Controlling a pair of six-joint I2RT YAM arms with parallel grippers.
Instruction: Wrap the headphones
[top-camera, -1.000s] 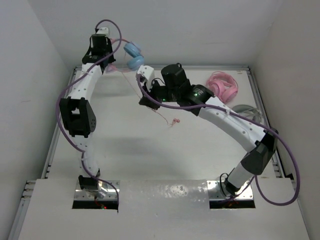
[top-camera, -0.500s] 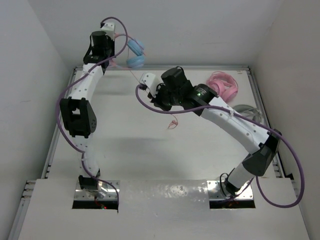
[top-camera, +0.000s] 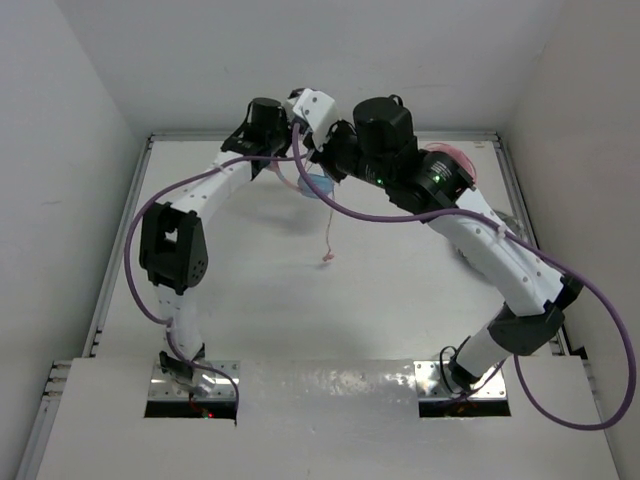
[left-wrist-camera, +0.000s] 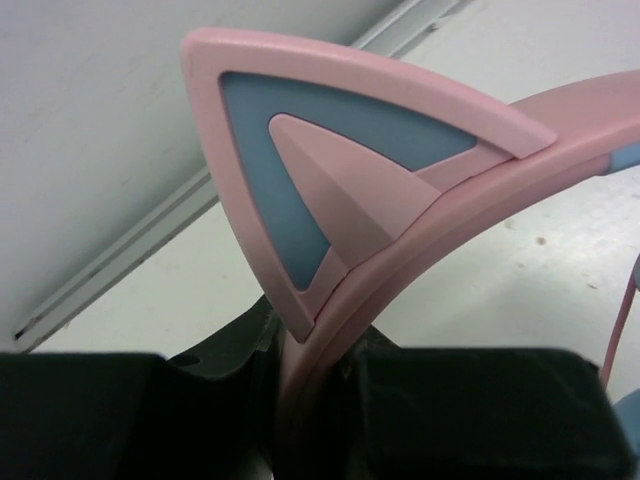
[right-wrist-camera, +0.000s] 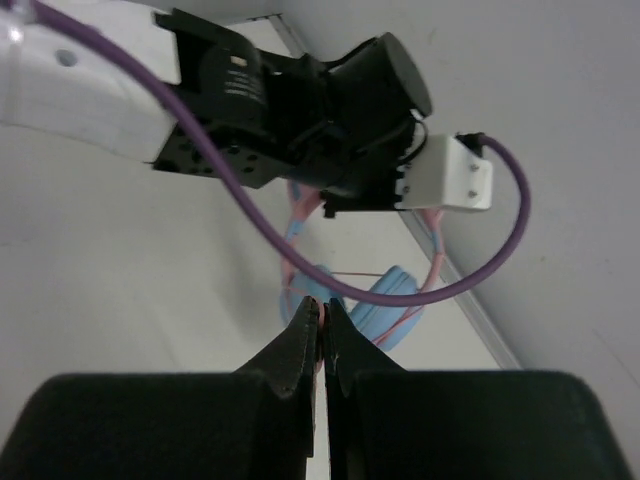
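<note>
My left end effector (left-wrist-camera: 312, 400) is closed tight on the headphones (left-wrist-camera: 420, 215). It grips the pink headband (left-wrist-camera: 470, 170) right next to one of the little cat ears (left-wrist-camera: 300, 170). The ear is pink with a blue inside, and it sticks up just above the two black fingers.

From above, the headphones hang in the air over the far end of the surface (top-camera: 250, 300), close to the back wall. Both arms meet there, so I can only see one light blue ear cup (top-camera: 320, 185) peeking out under them.

My right end effector (right-wrist-camera: 320, 315) is pressed shut to a thin slit. A bit of pink shows between the tips, so it looks like it is pinching the cable (top-camera: 327, 225). Just past the tips, in the right wrist view, I see the blue cups with the left arm holding them from above.

The cable hangs down from my right end effector in a loose line. Its small plug (top-camera: 325, 260) is at the bottom end. I cannot tell if the plug touches the surface.

Another pair, the all-pink headphones (top-camera: 455, 155), lies at the far right, mostly hidden behind my right arm.
</note>
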